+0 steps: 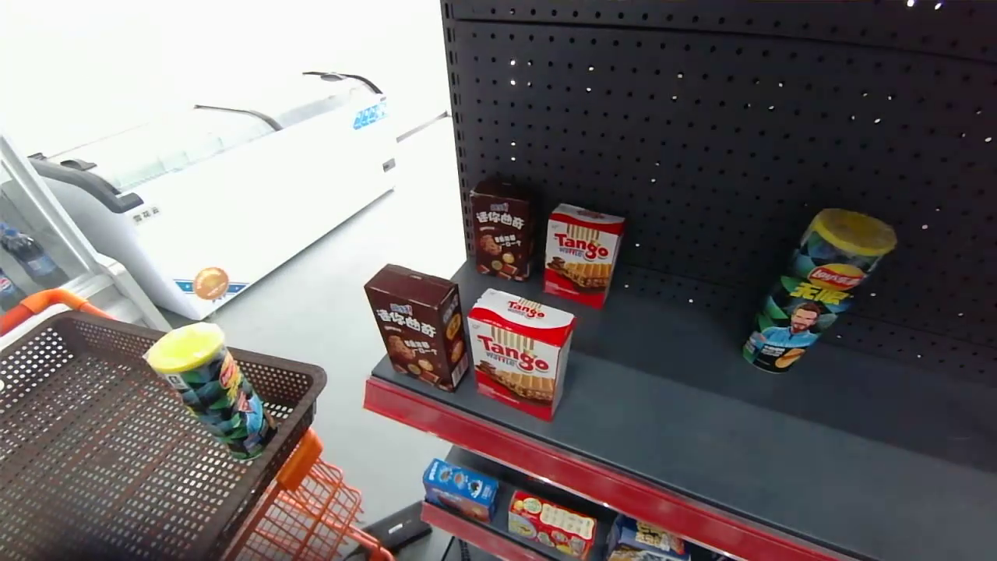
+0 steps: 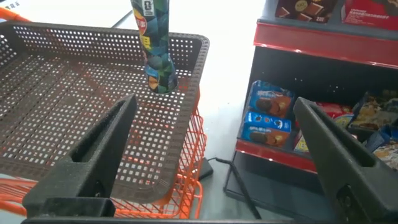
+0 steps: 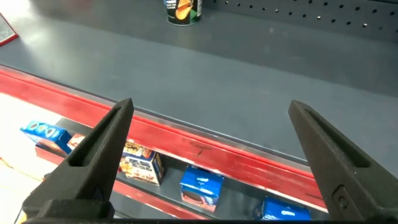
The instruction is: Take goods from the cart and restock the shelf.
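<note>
A chip can with a yellow lid [image 1: 212,389] stands upright in the brown perforated cart basket [image 1: 93,460], near its right rim; the same chip can [image 2: 154,46] rises beyond my open left gripper [image 2: 211,158], which hangs over the basket's corner with nothing between its fingers. On the dark shelf board [image 1: 701,421] a second chip can [image 1: 818,290] stands by the pegboard. My right gripper [image 3: 214,162] is open and empty in front of the shelf's red front edge [image 3: 205,146], with that can's base [image 3: 183,11] far behind.
At the shelf's left end stand two brown biscuit boxes [image 1: 420,326] [image 1: 502,228] and two red-and-white wafer boxes [image 1: 520,351] [image 1: 583,253]. The lower shelf holds several snack boxes [image 1: 459,487]. An orange cart frame [image 1: 311,506] sits under the basket. A white chest freezer [image 1: 218,195] stands behind.
</note>
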Motion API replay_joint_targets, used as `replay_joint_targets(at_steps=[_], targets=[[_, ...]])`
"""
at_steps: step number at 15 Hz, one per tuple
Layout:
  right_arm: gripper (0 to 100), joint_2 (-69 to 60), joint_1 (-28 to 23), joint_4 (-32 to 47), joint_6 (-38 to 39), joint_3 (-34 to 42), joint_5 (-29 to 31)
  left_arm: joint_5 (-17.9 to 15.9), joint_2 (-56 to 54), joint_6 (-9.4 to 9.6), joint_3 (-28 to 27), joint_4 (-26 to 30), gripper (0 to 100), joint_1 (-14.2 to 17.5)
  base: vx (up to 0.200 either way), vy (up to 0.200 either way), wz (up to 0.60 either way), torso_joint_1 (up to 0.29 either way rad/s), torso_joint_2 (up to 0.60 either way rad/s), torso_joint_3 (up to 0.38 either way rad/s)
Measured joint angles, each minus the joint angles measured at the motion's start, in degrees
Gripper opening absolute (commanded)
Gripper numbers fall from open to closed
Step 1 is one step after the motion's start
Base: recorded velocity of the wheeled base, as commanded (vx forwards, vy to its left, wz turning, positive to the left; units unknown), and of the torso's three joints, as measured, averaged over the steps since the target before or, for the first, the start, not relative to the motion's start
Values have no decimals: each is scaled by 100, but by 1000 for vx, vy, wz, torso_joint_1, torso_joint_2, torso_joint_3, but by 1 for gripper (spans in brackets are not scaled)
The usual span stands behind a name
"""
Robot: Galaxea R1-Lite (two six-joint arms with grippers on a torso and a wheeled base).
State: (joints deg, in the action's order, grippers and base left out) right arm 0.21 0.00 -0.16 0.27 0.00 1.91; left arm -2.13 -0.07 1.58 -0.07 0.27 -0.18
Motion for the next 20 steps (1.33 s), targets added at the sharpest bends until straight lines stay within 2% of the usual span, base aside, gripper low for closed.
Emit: replay_joint_targets(at_steps=[2,11,16,20], targets=[[100,0,0,2,-2,0,5,2,0,-24,0,0,100,0,0,0,300,-1,1,1],[100,0,-7,0,-2,0,11,15,0,5,-55,13,100,0,0,0,0,0,0,0],[100,0,-10,0,0,0,11,110,552,20,-1029,497,100,-4,0,0,0,0,0,0],[100,0,-5,0,0,0,9,517,2246,24,-1621,110,100,-12,0,0,0,0,0,0]])
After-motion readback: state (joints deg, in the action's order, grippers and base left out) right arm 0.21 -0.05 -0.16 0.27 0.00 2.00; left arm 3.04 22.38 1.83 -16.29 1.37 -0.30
